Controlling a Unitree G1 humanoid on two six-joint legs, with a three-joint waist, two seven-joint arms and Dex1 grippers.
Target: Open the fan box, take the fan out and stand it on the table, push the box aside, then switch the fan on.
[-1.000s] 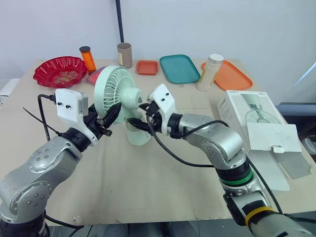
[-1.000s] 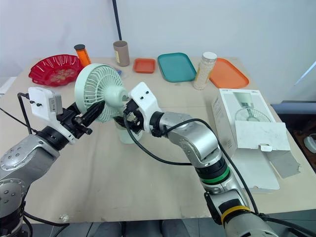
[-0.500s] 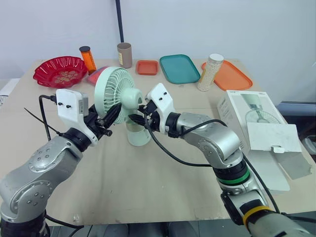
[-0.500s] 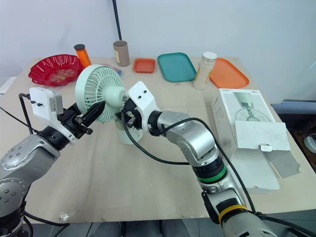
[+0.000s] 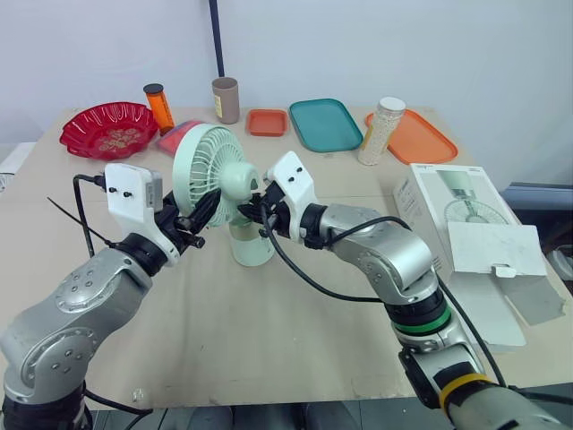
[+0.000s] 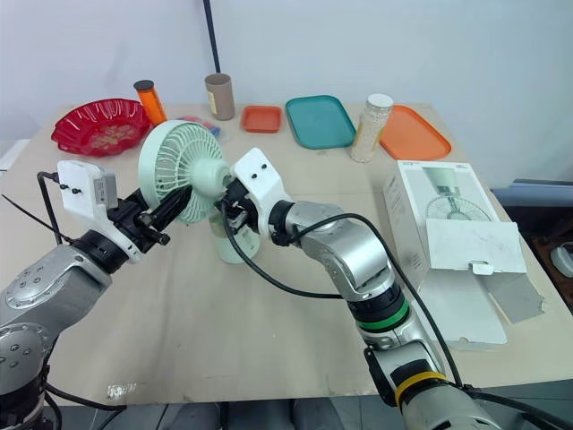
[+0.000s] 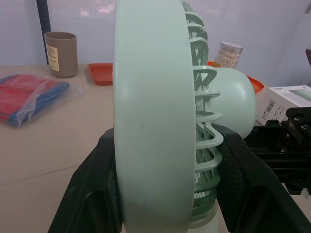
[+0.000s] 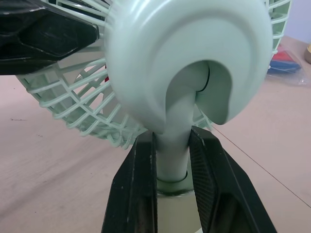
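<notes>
Left eye view: fan (image 5: 212, 172) is out of the fan box (image 5: 466, 235) and upright near the middle of the counter (image 5: 269, 349), base looks to rest on the surface. My left tool (image 5: 202, 210) is clamped on the round grille head from the left, my right tool (image 5: 252, 211) is narrow on the neck just under the motor housing. The box lies on its side with the flap open, well apart from the fan at the right edge. Right eye view: same layout, both tools touching the fan, box clear of both arms. Left wrist view: head rim sits between my two black fingers (image 7: 92, 187), one on the front face and one against the back grille, so the left tool is holding the head. Right wrist view: fingers (image 8: 138, 184) close on either side of the pale green neck, touching it, so the right tool is holding the neck. My read: I'm at the stand-it-on-the-counter step, steadying the fan. Next calls for letting go without tipping it, nudging the box further aside if needed, then finding the switch, which I can't see here.
</notes>
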